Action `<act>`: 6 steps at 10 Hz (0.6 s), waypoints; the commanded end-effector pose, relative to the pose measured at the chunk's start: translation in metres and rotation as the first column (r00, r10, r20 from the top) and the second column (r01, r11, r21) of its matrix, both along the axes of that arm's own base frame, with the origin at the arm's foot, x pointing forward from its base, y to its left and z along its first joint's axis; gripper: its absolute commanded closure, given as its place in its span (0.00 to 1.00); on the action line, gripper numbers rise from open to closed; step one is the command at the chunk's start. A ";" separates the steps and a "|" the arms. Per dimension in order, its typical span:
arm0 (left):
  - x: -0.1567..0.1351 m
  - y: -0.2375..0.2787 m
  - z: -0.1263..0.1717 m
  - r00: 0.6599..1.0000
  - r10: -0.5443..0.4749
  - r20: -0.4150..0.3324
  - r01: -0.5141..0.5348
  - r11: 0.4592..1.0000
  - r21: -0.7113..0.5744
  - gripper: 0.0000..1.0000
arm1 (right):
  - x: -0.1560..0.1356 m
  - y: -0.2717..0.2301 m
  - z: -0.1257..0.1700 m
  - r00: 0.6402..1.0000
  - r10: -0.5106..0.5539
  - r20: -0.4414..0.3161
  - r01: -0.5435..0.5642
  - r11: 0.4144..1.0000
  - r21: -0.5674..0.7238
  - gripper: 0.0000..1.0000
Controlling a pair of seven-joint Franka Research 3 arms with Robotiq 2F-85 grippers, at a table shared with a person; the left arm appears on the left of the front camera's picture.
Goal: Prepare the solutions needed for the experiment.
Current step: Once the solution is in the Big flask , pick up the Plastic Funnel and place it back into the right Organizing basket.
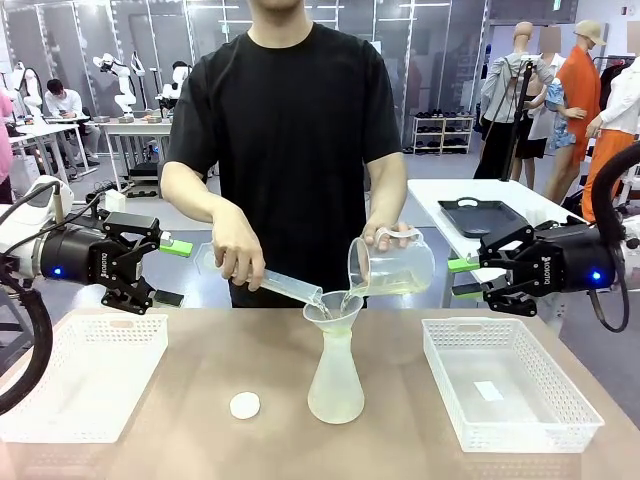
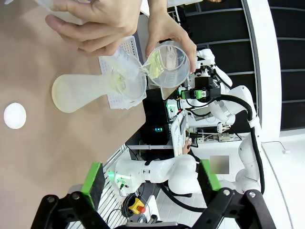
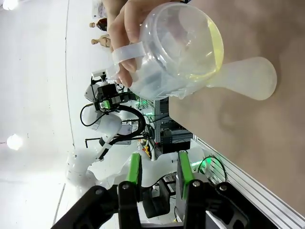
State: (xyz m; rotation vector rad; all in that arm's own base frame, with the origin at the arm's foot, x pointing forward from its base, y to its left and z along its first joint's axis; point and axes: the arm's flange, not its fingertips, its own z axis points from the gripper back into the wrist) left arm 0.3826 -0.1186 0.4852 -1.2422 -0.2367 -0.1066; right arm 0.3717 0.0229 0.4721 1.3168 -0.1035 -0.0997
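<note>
Two tools hang raised at the sides of the worktop [image 1: 400, 445]: the left tool [image 1: 170, 272] over the far edge of the left basket [image 1: 85, 390], its fingers wide apart, and the right tool [image 1: 463, 279] beyond the right basket [image 1: 505, 390], its fingers also apart and holding nothing. Both baskets lie close to the side edges, so the open room is the middle strip. There the flask [image 1: 335, 385] stands upright with a funnel [image 1: 333, 312] in its neck and a shallow layer of pale yellow liquid [image 1: 335, 408] at its bottom. A white disc [image 1: 244, 405] lies near it on the left. Over the funnel the person's hands block the way: one hand [image 1: 238, 255] tilts a tube [image 1: 285, 287], the other hand [image 1: 385, 237] tilts a jug [image 1: 395, 265]. The left wrist view shows the stream [image 2: 143, 71] falling from the jug's lip into the funnel. The right wrist view shows more yellow liquid gathered along the low side of the jug.
</note>
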 end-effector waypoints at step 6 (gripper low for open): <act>-0.001 -0.003 0.002 1.000 0.003 0.000 -0.003 1.000 -0.029 0.00 | 0.000 0.001 -0.001 1.000 -0.004 -0.007 0.004 1.000 -0.005 0.39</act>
